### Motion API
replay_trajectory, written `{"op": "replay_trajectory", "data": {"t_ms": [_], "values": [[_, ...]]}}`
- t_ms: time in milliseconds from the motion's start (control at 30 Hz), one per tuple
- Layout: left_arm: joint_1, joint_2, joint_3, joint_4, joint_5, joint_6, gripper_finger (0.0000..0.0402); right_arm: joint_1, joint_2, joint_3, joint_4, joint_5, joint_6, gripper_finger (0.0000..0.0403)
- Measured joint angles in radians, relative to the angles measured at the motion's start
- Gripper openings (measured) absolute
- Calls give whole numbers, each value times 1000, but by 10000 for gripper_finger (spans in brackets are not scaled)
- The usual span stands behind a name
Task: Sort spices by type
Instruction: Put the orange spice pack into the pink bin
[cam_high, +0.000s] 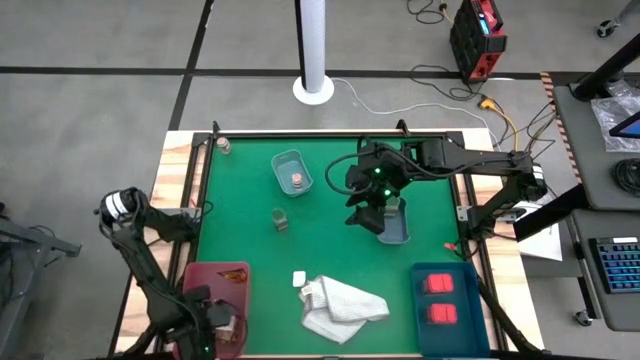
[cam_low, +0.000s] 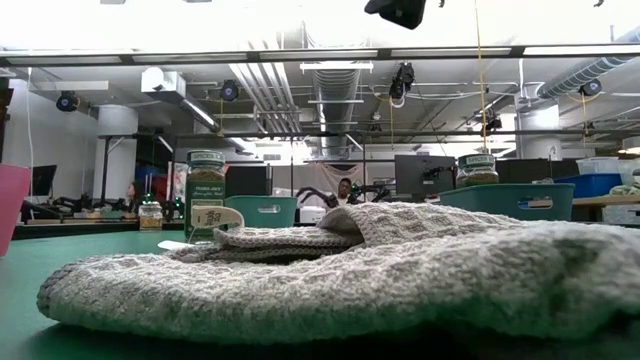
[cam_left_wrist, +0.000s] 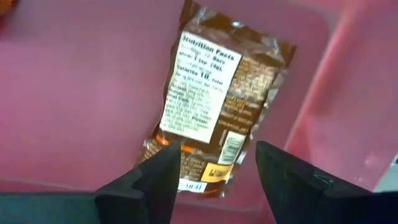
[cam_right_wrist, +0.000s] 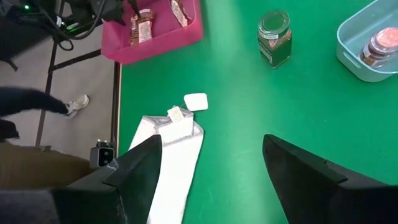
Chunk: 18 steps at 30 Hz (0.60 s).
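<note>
My left gripper (cam_left_wrist: 214, 180) is open, pointing down over the pink tray (cam_high: 205, 285) at the table's near left. A brown packet (cam_left_wrist: 217, 99) lies flat on the tray floor below its fingers, untouched. My right gripper (cam_right_wrist: 211, 168) hangs open high over the table's middle (cam_high: 368, 215) and holds nothing. A greenish jar (cam_high: 280, 219) (cam_right_wrist: 274, 37) stands on the green table. A clear jar with a pinkish top (cam_right_wrist: 380, 45) sits in a pale tray (cam_high: 292, 172). Two red blocks (cam_high: 439, 298) lie in the blue tray (cam_high: 470, 335) at the near right.
A white cloth (cam_high: 340, 305) lies bunched near the front edge, a small white square (cam_right_wrist: 196, 101) beside it. A second pale tray (cam_high: 395, 228) sits under the right arm. A small jar (cam_high: 224, 146) stands at the far left corner. A person's legs (cam_right_wrist: 37, 106) show beyond the table.
</note>
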Motion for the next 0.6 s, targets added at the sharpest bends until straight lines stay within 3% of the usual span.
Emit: {"op": "replay_trajectory", "data": {"t_ms": [133,600], "values": [[-21,2,-11,-3,-1,-47,192,4,0,-2,-2,0,-13,274],[-22,37,-40,-5,-5,15,192,6,0,-15,-22,0,-33,258]]}}
